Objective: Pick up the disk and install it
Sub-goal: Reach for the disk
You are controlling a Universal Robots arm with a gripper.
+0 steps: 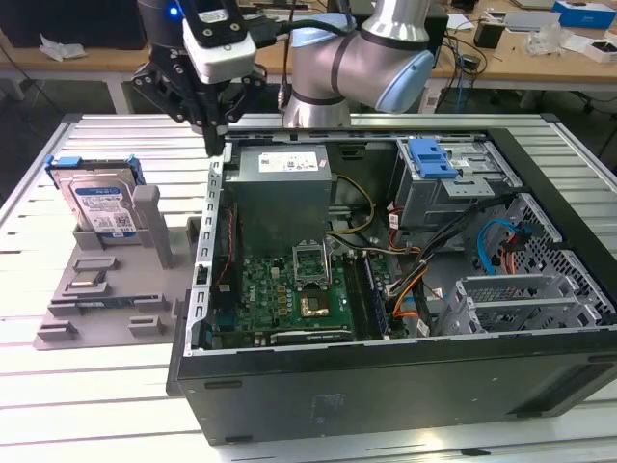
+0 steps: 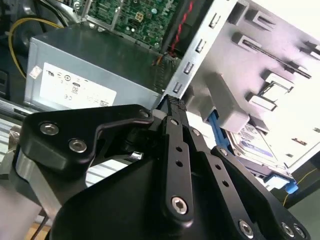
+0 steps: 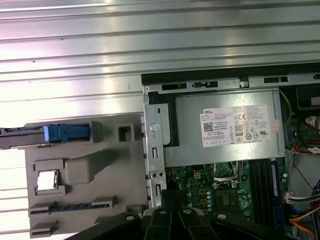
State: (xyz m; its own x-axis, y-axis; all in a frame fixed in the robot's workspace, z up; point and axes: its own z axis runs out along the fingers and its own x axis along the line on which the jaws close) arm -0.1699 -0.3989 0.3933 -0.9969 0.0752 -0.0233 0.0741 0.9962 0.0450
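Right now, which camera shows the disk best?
The exterior view: the disk stands in its grey holder, label facing the camera. The second wrist view catches a slice of it behind the holder; the first wrist view sees it edge-on, mostly its blue bracket.

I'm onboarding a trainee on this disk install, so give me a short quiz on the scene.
1. True or false: the black gripper holds the silver-grey hard disk with the blue bracket.
2. The disk sits in: A) the gripper; B) the grey plastic holder; C) the open black computer case.
3. Fill in: in the exterior view, the disk is to the case's ___.
Key: 1 false; 2 B; 3 left.
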